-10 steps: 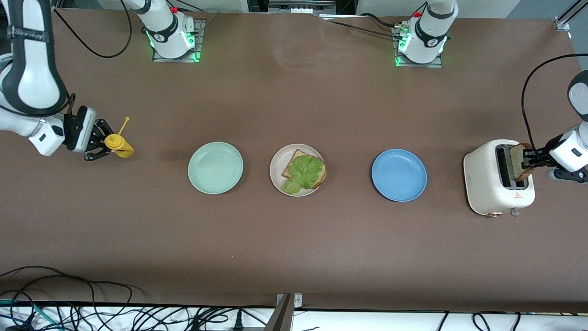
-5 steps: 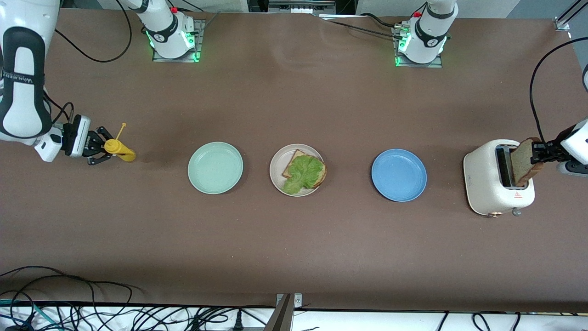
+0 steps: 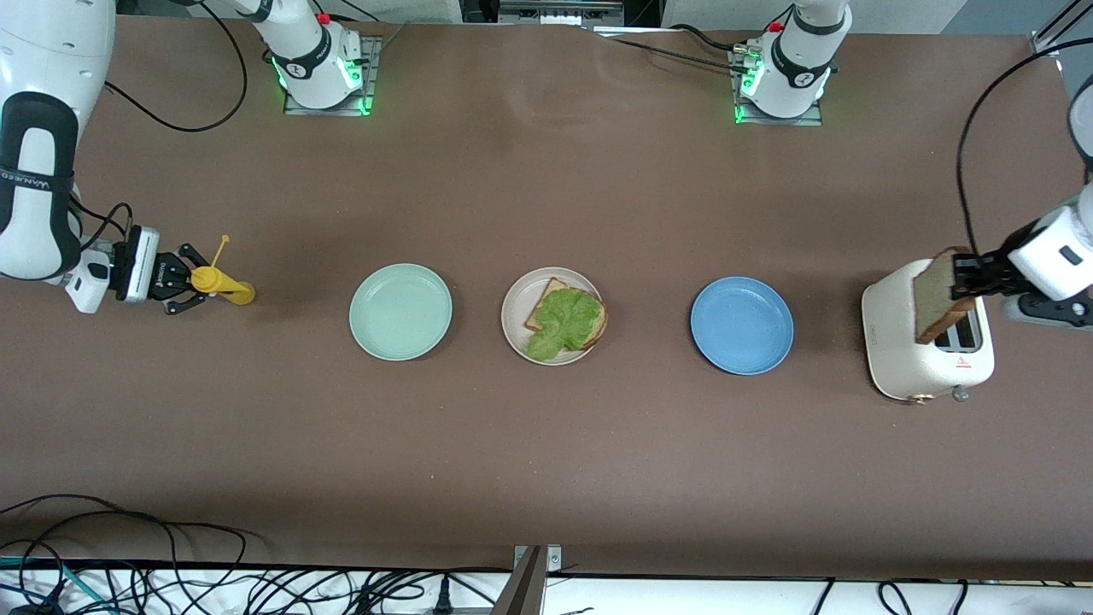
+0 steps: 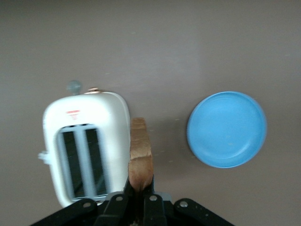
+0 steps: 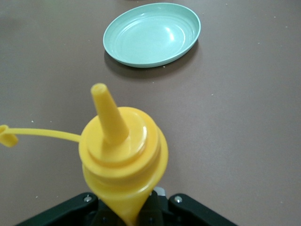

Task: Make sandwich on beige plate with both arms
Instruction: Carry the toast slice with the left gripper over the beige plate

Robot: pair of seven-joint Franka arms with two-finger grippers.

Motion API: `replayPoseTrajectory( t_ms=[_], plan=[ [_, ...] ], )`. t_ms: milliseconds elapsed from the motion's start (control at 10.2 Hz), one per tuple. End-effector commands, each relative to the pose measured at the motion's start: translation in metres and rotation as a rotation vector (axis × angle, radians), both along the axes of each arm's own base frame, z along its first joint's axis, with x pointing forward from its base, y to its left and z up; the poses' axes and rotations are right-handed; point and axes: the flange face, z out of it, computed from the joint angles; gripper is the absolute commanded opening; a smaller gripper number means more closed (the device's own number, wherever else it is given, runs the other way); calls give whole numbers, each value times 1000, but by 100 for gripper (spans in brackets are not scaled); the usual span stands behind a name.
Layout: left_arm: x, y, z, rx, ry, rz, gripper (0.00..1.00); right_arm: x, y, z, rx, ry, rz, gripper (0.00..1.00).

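Sandwich (image 3: 565, 320) half built on beige plate (image 3: 516, 329), mid-table between mint plate (image 3: 400, 312) and blue plate (image 3: 741, 325). Only bottom bread slice (image 3: 548, 301) plus lettuce (image 3: 564, 323) on it, no top slice yet. Slice is square, turned diagonally, one corner pointing toward the robots' bases. Lettuce is ruffled green, long axis running from the slice's corner at the left arm's end down toward the camera; its tip hangs past the crust over the plate. Most of the slice is hidden under the leaf, only brown crust edges show.

Second bread slice (image 3: 936, 295) is up in the air over the toaster (image 3: 926, 342), on edge, flat face toward the front camera. Left gripper (image 3: 973, 275) jaws closed tight on its top edge; left wrist view shows the slice (image 4: 140, 157) edge-on between the fingers (image 4: 151, 209), just beside the toaster (image 4: 84, 153), both slots empty, blue plate (image 4: 226, 129) well apart. Left arm partly cut off at frame edge.

Right gripper (image 3: 184, 280) at the right arm's end of the table, jaws clamped on mustard bottle (image 3: 220, 284), bottle tipped sideways, nozzle end slanting up, cap open on its strap. Right wrist view: bottle (image 5: 123, 155) fills frame, base hidden in the gripper (image 5: 127, 207), mint plate (image 5: 153, 34) beyond the bottle.
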Motion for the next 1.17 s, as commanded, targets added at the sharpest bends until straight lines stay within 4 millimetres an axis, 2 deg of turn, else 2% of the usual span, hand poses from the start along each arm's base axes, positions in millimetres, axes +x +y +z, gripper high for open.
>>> replayPoseTrajectory(
  t_ms=[0, 293, 489, 684, 782, 977, 1075],
  plan=[
    [5, -41, -7, -161, 39, 52, 0, 2, -7, -11, 78, -22, 8, 0],
    [7, -134, -30, -346, 148, 131, 0, 1, -9, -15, 90, -9, -12, 0],
    [9, -182, -44, -443, 173, 142, 0, 0, -11, -15, 88, -3, -23, 0],
    [13, -227, -77, -511, 208, 134, 0, -4, -20, -19, 86, 36, -74, 1],
    [14, -254, -90, -572, 205, 151, 0, -5, -21, -19, 86, 37, -78, 43],
    [19, -294, -119, -667, 187, 210, 0, -5, -21, -19, 87, 38, -80, 44],
    [21, -307, -132, -721, 185, 259, 0, -5, -21, -19, 87, 37, -79, 54]
  ],
)
